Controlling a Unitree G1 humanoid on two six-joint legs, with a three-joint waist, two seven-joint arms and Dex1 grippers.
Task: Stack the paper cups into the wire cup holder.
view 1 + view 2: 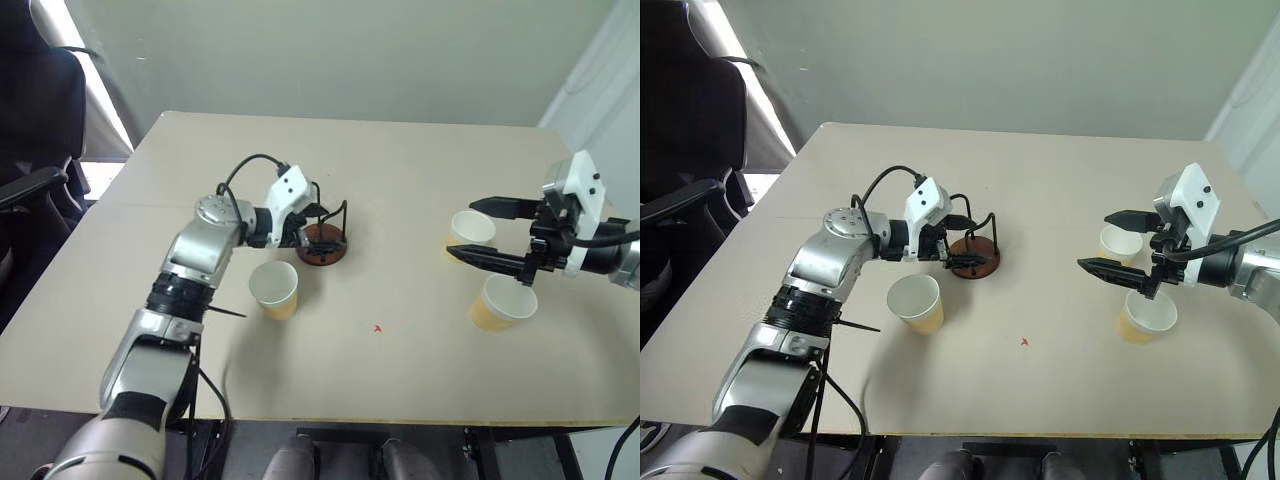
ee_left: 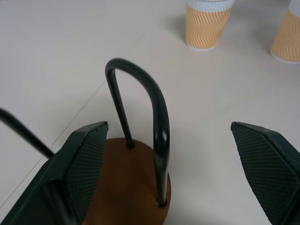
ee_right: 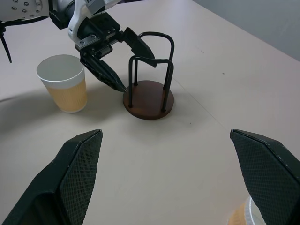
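Left gripper [image 3: 123, 65], jaws open, straddles the empty wire cup holder [image 1: 322, 243] on the table [image 1: 400, 180]. Right gripper [image 1: 487, 232], jaws open and empty, hovers over 2 of the 3 upright paper cups [image 1: 274, 289].

Stereo head pair high over the table [image 1: 400, 380], facing forward and down, left wrist camera close on the wire cup holder [image 2: 136, 187], two paper cups [image 2: 206, 26] toward 1 o'clock, right wrist camera farther back, sharing that holder at 11 o'clock

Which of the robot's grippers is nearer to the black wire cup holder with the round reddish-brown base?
Left. The left gripper is open right at the wire cup holder; the right gripper hovers open across the table.
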